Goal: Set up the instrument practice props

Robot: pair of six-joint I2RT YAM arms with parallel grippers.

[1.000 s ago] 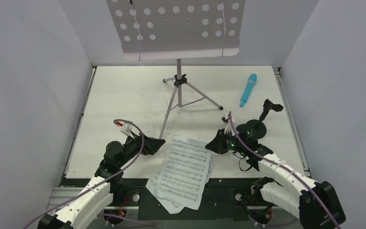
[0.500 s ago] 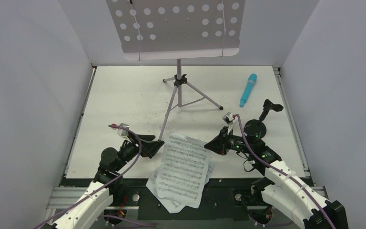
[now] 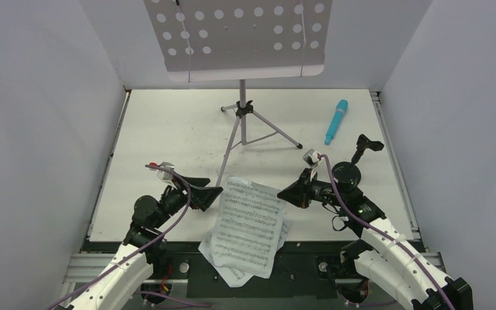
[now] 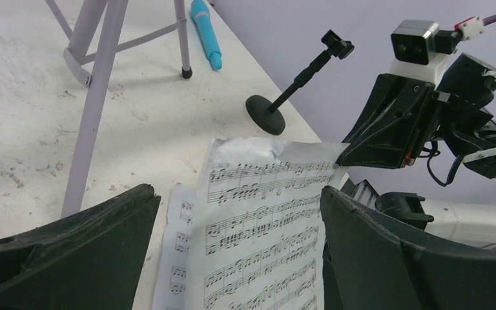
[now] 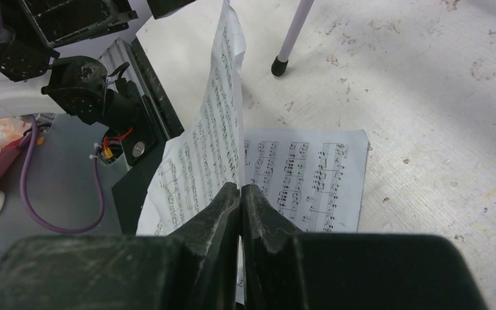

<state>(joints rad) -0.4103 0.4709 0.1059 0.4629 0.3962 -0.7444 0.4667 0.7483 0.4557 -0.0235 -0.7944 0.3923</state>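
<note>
near edge: sheets (image 3: pixel 248 226), thin white printed paper, stacked and overhanging the desk (image 3: pixel 161 129). right hand (image 5: pixel 240 190) is pressed together, pinching the top sheet (image 5: pixel 210 142), which is raised and curling; the lower sheet (image 5: pixel 310 174) lies flat. left hand (image 4: pixel 236 194) is spread wide beside them, holding nothing. beyond: black mic stand (image 3: pixel 349 169) with round base, thin rod and clip. lilac tripod stand (image 3: pixel 242 126) mid-desk, its panel (image 3: pixel 239 35) perforated. turquoise mic (image 3: pixel 336 121) lies far right. desk is white and scuffed.
</note>
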